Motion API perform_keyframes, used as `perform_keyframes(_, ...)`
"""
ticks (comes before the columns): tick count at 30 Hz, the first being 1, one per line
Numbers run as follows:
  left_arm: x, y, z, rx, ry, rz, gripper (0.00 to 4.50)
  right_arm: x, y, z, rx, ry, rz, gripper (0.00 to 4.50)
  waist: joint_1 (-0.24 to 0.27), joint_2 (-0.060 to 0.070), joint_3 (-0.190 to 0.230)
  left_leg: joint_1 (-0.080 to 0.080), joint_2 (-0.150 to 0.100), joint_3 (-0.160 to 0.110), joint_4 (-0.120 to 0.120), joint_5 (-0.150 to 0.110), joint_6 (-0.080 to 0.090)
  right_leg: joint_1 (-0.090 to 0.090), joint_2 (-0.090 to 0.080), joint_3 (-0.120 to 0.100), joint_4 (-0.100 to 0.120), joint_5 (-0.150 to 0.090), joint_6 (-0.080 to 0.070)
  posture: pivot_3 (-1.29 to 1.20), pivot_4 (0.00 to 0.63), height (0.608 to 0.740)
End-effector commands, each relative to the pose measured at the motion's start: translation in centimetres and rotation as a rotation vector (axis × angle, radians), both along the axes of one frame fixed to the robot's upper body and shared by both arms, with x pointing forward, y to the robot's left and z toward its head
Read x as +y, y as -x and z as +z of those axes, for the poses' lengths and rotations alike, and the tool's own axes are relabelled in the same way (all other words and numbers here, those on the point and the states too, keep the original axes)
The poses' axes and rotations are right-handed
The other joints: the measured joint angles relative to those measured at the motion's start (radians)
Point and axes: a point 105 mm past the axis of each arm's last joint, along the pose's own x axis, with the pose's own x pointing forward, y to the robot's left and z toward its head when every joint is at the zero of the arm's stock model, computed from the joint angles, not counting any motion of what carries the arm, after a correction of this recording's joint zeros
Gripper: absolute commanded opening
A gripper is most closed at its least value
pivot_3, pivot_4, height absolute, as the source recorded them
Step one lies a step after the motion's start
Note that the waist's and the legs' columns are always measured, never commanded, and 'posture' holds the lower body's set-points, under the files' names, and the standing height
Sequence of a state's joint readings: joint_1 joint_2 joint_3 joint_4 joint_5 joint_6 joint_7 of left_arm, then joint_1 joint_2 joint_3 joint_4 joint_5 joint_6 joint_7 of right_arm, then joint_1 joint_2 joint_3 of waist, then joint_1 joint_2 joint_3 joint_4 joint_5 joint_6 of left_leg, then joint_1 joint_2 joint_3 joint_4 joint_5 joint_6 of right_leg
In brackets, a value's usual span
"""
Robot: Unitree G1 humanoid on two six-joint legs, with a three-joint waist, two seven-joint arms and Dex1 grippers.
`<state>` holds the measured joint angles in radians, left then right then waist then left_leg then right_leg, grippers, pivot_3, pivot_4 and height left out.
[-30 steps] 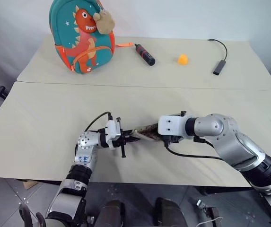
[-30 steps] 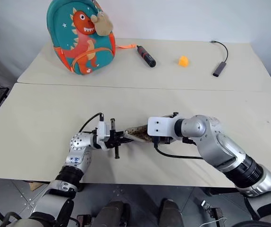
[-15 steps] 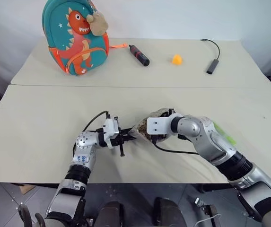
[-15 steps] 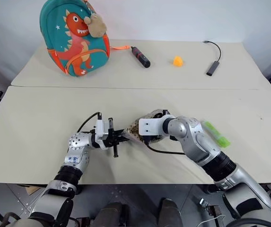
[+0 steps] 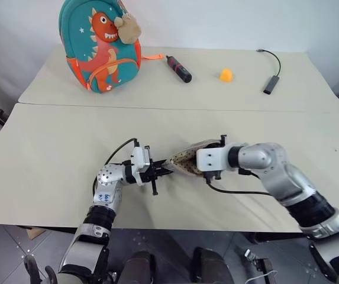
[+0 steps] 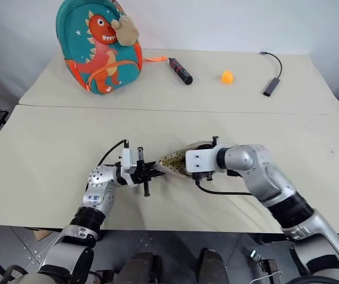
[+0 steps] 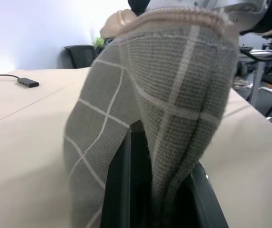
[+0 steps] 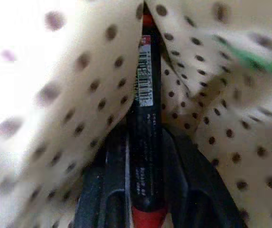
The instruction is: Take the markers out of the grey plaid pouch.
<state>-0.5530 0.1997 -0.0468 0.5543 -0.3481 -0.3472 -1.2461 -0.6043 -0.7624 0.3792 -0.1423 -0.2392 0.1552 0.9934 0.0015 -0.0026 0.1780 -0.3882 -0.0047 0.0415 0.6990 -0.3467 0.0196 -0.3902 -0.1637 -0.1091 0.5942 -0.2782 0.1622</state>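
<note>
The grey plaid pouch (image 5: 186, 158) hangs just above the near table between my two hands, its mouth turned to the right and showing speckled beige lining (image 8: 79, 95). My left gripper (image 5: 163, 173) is shut on the pouch's left end, and its fingers (image 7: 121, 190) pinch the plaid fabric (image 7: 173, 95). My right gripper (image 8: 144, 137) is inside the pouch mouth. It is shut on a slim dark marker with red ends (image 8: 145, 95), which lies lengthwise between its fingers. A light green blur (image 8: 249, 57) lies deeper in the lining.
On the far table (image 5: 311, 94) stand a teal dinosaur backpack (image 5: 101, 44), a thick black stick with a red end (image 5: 180, 68), a small orange object (image 5: 227, 74) and a grey adapter on a cable (image 5: 271, 83). A seam (image 5: 51, 105) divides the two tables.
My right gripper pushed left into the pouch mouth, then drew back a little to the right, its jaws narrowing around the marker. The pouch mouth has bulged open. The left gripper kept still.
</note>
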Motion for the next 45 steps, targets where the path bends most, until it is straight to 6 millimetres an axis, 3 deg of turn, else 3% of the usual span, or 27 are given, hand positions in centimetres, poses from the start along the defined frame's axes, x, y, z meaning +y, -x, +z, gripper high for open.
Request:
perform_keyframes(1, 0.3, 0.6, 1.6, -0.008, 0.038, -0.059, 0.0, -0.8, 2.0, 1.8, 0.028, -0.028, 0.092, 0.6, -0.002, 0.0, 0.0, 0.0, 0.0, 0.0, 0.0, 0.0, 0.0, 0.0, 0.0, 0.0, 0.0, 0.0, 0.0, 0.0, 0.15, 0.74)
perform_keyframes(5, 0.7, 1.9, 0.8, 0.057, 0.004, -0.161, 0.0, -2.3, 4.0, 3.4, 0.07, -0.065, 0.161, 0.6, -0.002, 0.0, 0.0, 0.0, 0.0, 0.0, 0.0, 0.0, 0.0, 0.0, 0.0, 0.0, 0.0, 0.0, 0.0, 0.0, 0.15, 0.74)
perform_keyframes(10, 0.6, 2.4, 0.7, 0.039, 0.023, -0.194, 0.0, -3.6, 4.8, 4.9, 0.1, -0.16, 0.153, 0.59, -0.001, 0.0, 0.0, 0.0, 0.001, 0.0, 0.0, 0.0, 0.0, 0.0, 0.0, 0.0, 0.0, 0.0, 0.0, 0.0, 0.15, 0.74)
perform_keyframes(17, 0.3, 3.0, 0.3, 0.118, 0.058, -0.264, 0.0, -3.9, 8.7, 7.1, 0.301, -0.469, 0.23, 0.59, 0.016, -0.001, 0.0, 0.0, 0.0, 0.0, 0.0, 0.0, 0.0, 0.0, 0.0, 0.0, -0.001, 0.0, 0.0, 0.0, 0.15, 0.74)
perform_keyframes(21, 0.3, 2.9, 0.5, 0.163, 0.074, -0.307, 0.0, -3.6, 10.7, 10.7, 0.49, -0.755, 0.188, 0.59, 0.022, -0.001, 0.0, 0.0, 0.001, -0.002, 0.001, 0.0, 0.0, 0.0, 0.0, 0.0, 0.0, 0.0, -0.001, 0.0, 0.15, 0.74)
perform_keyframes(25, 0.3, 2.8, 0.1, 0.17, 0.053, -0.306, 0.0, -4.4, 11.0, 13.3, 0.576, -0.918, 0.133, 0.59, 0.023, -0.001, 0.0, 0.0, 0.001, -0.005, 0.001, 0.0, 0.0, 0.0, -0.001, 0.0, -0.001, 0.002, -0.003, 0.0, 0.15, 0.74)
perform_keyframes(27, 0.1, 2.7, -0.1, 0.174, 0.048, -0.295, 0.0, -5.9, 10.5, 15.0, 0.608, -1.064, 0.078, 0.59, 0.023, -0.001, 0.001, 0.0, 0.001, -0.005, 0.0, 0.0, 0.0, 0.0, 0.0, -0.001, -0.001, 0.002, -0.003, 0.0, 0.15, 0.74)
perform_keyframes(29, 0.1, 2.6, -0.5, 0.161, 0.032, -0.268, 0.0, -7.0, 9.7, 15.3, 0.615, -1.127, -0.007, 0.59, 0.025, -0.001, 0.001, 0.0, 0.001, -0.005, 0.0, 0.0, 0.001, 0.0, -0.001, 0.0, -0.001, 0.002, -0.003, 0.0, 0.15, 0.74)
perform_keyframes(31, 0.2, 2.5, -0.5, 0.149, 0.036, -0.239, 0.0, -8.5, 8.4, 14.3, 0.613, -1.141, -0.159, 0.59, 0.026, -0.001, 0.001, 0.0, 0.001, -0.004, 0.0, 0.0, 0.001, 0.0, -0.001, -0.001, -0.001, 0.002, -0.003, 0.0, 0.15, 0.74)
perform_keyframes(35, 1.1, 3.2, -1.2, 0.145, -0.007, -0.221, 0.0, -13.6, 6.6, 7.6, 0.615, -0.888, -0.629, 0.59, 0.026, 0.0, 0.0, -0.001, 0.001, 0.0, 0.0, -0.001, 0.002, 0.0, -0.001, -0.001, -0.002, 0.002, -0.003, 0.0, 0.15, 0.74)
perform_keyframes(40, 1.9, 3.7, -1.0, 0.17, 0.014, -0.186, 0.0, -16.7, 6.0, 3.1, 0.622, -0.788, -0.877, 0.59, 0.015, 0.002, -0.001, 0.001, 0.001, 0.003, 0.0, -0.001, 0.002, 0.0, -0.001, 0.001, -0.001, 0.002, -0.003, 0.0, 0.15, 0.74)
perform_keyframes(45, 2.9, 4.2, -0.4, 0.211, 0.007, -0.184, 0.0, -17.2, 5.2, 0.6, 0.584, -0.692, -0.906, 0.59, 0.012, 0.002, -0.001, 0.001, 0.002, 0.003, 0.0, -0.001, 0.001, -0.001, -0.001, 0.001, 0.0, 0.002, -0.002, 0.0, 0.15, 0.74)
